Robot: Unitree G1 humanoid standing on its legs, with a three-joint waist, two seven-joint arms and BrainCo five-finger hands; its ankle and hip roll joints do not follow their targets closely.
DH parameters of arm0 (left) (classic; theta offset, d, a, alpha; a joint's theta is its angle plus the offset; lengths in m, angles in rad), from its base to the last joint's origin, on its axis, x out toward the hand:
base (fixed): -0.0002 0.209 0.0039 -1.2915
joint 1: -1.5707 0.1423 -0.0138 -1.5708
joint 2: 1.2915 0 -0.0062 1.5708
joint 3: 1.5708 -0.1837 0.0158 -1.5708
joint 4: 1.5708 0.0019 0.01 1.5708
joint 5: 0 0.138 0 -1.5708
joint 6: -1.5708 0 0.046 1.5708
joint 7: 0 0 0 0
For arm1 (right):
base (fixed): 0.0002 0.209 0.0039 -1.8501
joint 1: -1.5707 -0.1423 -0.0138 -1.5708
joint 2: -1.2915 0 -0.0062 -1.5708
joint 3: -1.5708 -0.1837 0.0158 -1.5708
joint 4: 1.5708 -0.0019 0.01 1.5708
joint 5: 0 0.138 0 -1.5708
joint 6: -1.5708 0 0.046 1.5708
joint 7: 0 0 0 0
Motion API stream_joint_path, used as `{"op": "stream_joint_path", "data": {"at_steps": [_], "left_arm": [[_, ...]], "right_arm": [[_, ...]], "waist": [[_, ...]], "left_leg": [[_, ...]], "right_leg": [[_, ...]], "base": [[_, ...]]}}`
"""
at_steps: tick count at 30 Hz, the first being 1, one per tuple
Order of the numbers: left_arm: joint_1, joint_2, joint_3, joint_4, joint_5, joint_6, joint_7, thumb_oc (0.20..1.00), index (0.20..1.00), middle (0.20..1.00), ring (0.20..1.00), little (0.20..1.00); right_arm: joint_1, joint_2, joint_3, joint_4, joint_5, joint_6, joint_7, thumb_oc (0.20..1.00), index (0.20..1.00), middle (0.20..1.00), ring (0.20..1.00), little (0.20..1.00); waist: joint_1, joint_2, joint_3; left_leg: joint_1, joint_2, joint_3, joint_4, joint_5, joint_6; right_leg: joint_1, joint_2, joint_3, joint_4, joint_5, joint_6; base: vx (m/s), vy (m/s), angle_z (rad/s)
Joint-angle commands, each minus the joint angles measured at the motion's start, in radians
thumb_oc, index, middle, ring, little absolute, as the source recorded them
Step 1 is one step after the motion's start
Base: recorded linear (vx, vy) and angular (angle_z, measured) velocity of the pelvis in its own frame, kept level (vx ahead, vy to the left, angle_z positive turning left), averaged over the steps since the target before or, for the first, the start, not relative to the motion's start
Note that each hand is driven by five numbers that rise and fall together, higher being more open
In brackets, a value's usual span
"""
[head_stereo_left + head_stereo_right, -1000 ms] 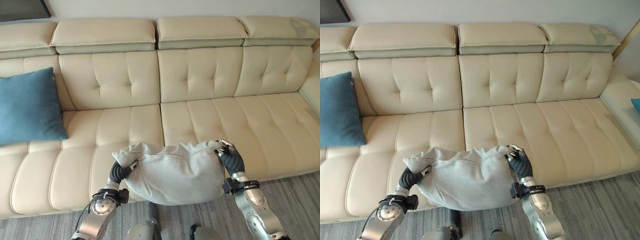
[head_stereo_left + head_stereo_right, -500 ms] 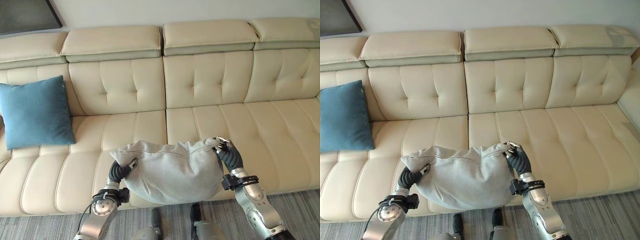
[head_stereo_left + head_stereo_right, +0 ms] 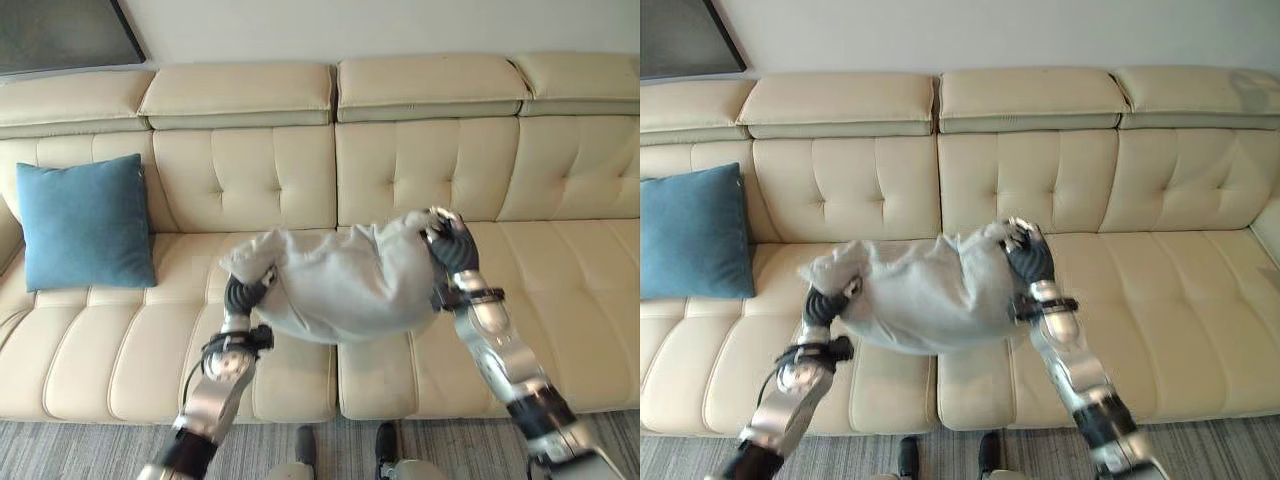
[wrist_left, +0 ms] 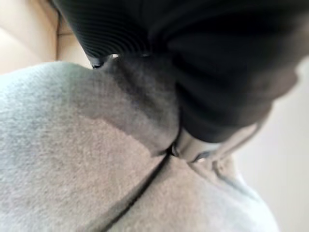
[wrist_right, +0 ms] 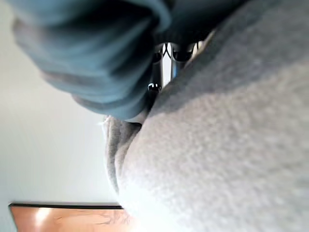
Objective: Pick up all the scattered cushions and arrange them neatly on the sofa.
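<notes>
Hands (image 3: pixel 448 243) on grey cushion (image 3: pixel 340 285) (unlabelled)

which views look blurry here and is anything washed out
Left eye view: grey cushion and right hand smeared, sofa and blue cushion crisp. Right eye view: both arms streaked. Left wrist view: dark cover of the left hand soft, cushion weave clearer. Right wrist view: cover blurred, pale wall bright and featureless.

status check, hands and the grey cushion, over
Left hand and right hand both shut on grey cushion, held over sofa seat. Blue cushion propped at left. Nothing in the way.
</notes>
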Motion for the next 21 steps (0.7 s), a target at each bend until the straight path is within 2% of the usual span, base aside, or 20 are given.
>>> {"op": "stream_joint_path", "data": {"at_steps": [1,6,7,8,9,13,15,17,21], "left_arm": [[-0.294,-0.001,-0.101,0.002,0.078,-0.127,0.043,0.2,0.2,0.2,0.2,0.2],[-0.464,0.019,-0.14,0.159,0.062,-0.135,0.07,0.2,0.2,0.2,0.2,0.2],[-0.496,0.019,-0.15,0.2,0.057,-0.134,0.076,0.238,0.238,0.238,0.238,0.238],[-0.522,0.014,-0.156,0.239,0.049,-0.128,0.077,0.533,0.533,0.533,0.533,0.533],[-0.593,0.02,-0.172,0.319,0.042,-0.116,0.083,1.0,1.0,1.0,1.0,1.0],[-0.653,0.064,-0.156,0.355,0.037,-0.118,0.09,1.0,1.0,1.0,1.0,1.0],[-0.739,0.146,-0.143,0.421,0.01,-0.122,0.089,1.0,1.0,1.0,1.0,1.0],[-0.753,0.161,-0.142,0.437,0.002,-0.123,0.086,1.0,1.0,1.0,1.0,1.0],[-0.835,0.246,-0.139,0.57,-0.063,-0.106,0.05,1.0,1.0,1.0,1.0,1.0]], "right_arm": [[-0.208,0.071,0.101,0.04,-0.072,-0.055,-0.052,0.2,0.2,0.2,0.2,0.2],[-0.393,0.039,0.114,0.25,-0.073,-0.035,-0.095,0.2,0.2,0.2,0.2,0.2],[-0.424,0.033,0.115,0.283,-0.072,-0.031,-0.101,0.2,0.2,0.2,0.2,0.2],[-0.446,0.032,0.121,0.317,-0.068,-0.026,-0.103,0.241,0.241,0.241,0.241,0.241],[-0.507,0.019,0.122,0.377,-0.059,-0.018,-0.119,1.0,1.0,1.0,1.0,1.0],[-0.578,-0.012,0.111,0.406,-0.054,-0.014,-0.14,1.0,1.0,1.0,1.0,1.0],[-0.667,-0.066,0.107,0.466,-0.02,-0.024,-0.155,1.0,1.0,1.0,1.0,1.0],[-0.682,-0.074,0.106,0.478,-0.008,-0.026,-0.156,1.0,1.0,1.0,1.0,1.0],[-0.767,-0.115,0.098,0.585,0.093,-0.027,-0.154,1.0,1.0,1.0,1.0,1.0]], "waist": [[0.022,-0.041,0.023],[0.032,-0.02,0.058],[0.033,-0.016,0.066],[0.035,-0.012,0.077],[0.035,-0.005,0.093],[0.035,-0.006,0.104],[0.037,-0.013,0.105],[0.038,-0.014,0.105],[0.04,-0.024,0.107]], "left_leg": [[-0.023,-0.053,0.006,-0.004,-0.064,-0.026],[-0.104,-0.053,-0.005,0.0,-0.038,-0.032],[-0.117,-0.052,-0.005,0.0,-0.032,-0.034],[-0.128,-0.05,-0.005,-0.001,-0.027,-0.036],[-0.147,-0.051,-0.011,-0.007,-0.015,-0.041],[-0.156,-0.052,-0.011,-0.017,-0.009,-0.047],[-0.161,-0.053,-0.01,-0.021,-0.012,-0.051],[-0.166,-0.052,-0.011,-0.023,-0.008,-0.051],[-0.169,-0.053,-0.012,-0.024,-0.013,-0.053]], "right_leg": [[-0.027,-0.034,0.041,0.1,-0.144,0.072],[-0.11,-0.038,0.044,0.123,-0.133,0.078],[-0.122,-0.042,0.045,0.126,-0.132,0.079],[-0.136,-0.045,0.043,0.133,-0.131,0.08],[-0.156,-0.048,0.041,0.138,-0.129,0.083],[-0.165,-0.053,0.041,0.134,-0.124,0.089],[-0.164,-0.054,0.043,0.125,-0.122,0.097],[-0.167,-0.053,0.044,0.12,-0.114,0.098],[-0.169,-0.051,0.048,0.111,-0.109,0.102]], "base": [[-0.13,0.016,0.0],[-0.08,0.021,0.02],[-0.04,0.022,0.06],[-0.05,0.038,0.03],[-0.03,0.04,0.01],[0.01,0.023,0.04],[0.04,0.009,0.05],[0.0,0.0,0.05],[0.02,0.001,0.05]]}}
